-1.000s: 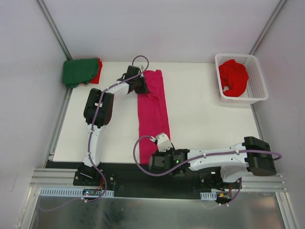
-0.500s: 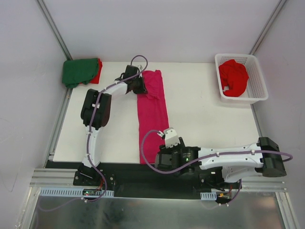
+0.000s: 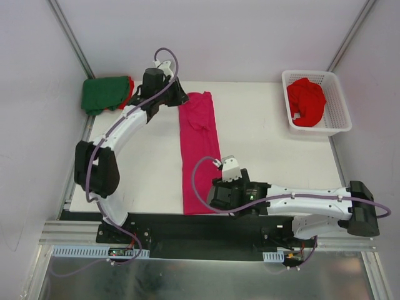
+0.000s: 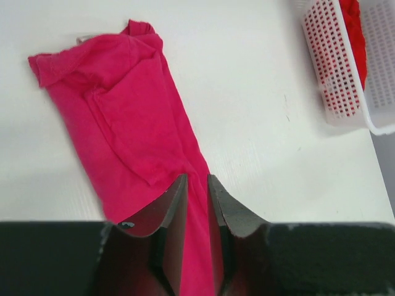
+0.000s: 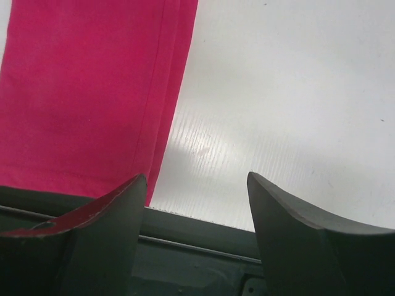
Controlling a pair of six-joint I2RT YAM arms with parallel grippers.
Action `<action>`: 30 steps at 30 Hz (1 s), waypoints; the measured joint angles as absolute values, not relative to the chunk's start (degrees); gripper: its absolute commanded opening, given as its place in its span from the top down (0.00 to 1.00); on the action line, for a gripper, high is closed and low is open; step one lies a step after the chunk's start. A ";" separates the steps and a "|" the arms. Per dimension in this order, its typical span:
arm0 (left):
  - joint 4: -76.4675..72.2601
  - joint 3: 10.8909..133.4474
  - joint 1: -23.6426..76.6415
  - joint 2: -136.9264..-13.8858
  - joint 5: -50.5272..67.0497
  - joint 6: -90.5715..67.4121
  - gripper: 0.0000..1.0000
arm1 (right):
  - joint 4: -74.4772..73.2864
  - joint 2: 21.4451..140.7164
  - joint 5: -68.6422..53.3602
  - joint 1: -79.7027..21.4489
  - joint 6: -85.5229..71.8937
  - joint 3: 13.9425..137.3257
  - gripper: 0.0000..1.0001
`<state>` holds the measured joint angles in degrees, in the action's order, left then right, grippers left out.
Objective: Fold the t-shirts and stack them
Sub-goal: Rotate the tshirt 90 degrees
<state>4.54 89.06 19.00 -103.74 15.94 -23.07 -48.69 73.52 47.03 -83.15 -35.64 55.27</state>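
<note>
top external view: magenta t-shirt (image 3: 200,150) folded into 1 long narrow strip on the white table (image 3: 269,156), stretched from the far edge to the near edge. at its far left corner, left gripper (image 3: 178,100). in the left wrist view, 2 fingers (image 4: 173,203) almost pressed together, gripping nothing, the pink shirt lying flat on the table below the tips. at the strip's near right corner, right gripper (image 3: 212,199), low over the table. in the right wrist view, fingers (image 5: 117,203) spread wide, gripping nothing, shirt hem just beside 1 finger, bare table in the gap. far left corner of the table: dark green t-shirt (image 3: 103,92), folded, with a red t-shirt (image 3: 129,94) showing at its right edge. far right: white basket (image 3: 340,125) with a crumpled red t-shirt (image 3: 306,100) inside.
</note>
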 measured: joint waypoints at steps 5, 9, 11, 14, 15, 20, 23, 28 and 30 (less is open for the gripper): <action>2.55 74.59 19.05 -91.29 15.84 -24.64 0.63 | -42.13 65.60 43.27 -76.64 -32.49 49.67 0.29; 1.91 58.52 19.92 -82.26 15.09 -27.70 0.49 | -37.30 61.28 37.10 -70.19 -29.36 44.29 0.28; 3.09 51.44 21.08 -78.08 14.41 -29.04 0.42 | -34.61 61.71 33.47 -68.58 -27.70 43.33 0.28; 4.16 41.39 23.49 -69.60 13.37 -31.46 0.37 | -30.79 62.57 28.80 -67.09 -26.20 42.37 0.27; 4.23 39.16 24.05 -66.81 13.19 -32.32 0.37 | -29.45 62.81 27.33 -66.65 -25.98 41.98 0.27; 4.12 28.62 26.06 -49.60 11.29 -36.77 0.29 | -23.14 62.96 20.29 -64.12 -26.11 38.57 0.27; 4.16 24.67 27.86 -44.69 9.89 -38.68 0.26 | -20.43 62.70 16.91 -62.67 -27.00 35.48 0.27; 4.78 21.56 34.24 -44.80 7.90 -42.11 0.24 | -15.81 60.53 12.27 -60.95 -30.11 28.23 0.27; 4.95 21.04 36.97 -45.32 6.59 -43.57 0.24 | -14.68 59.48 11.07 -60.71 -31.53 25.85 0.27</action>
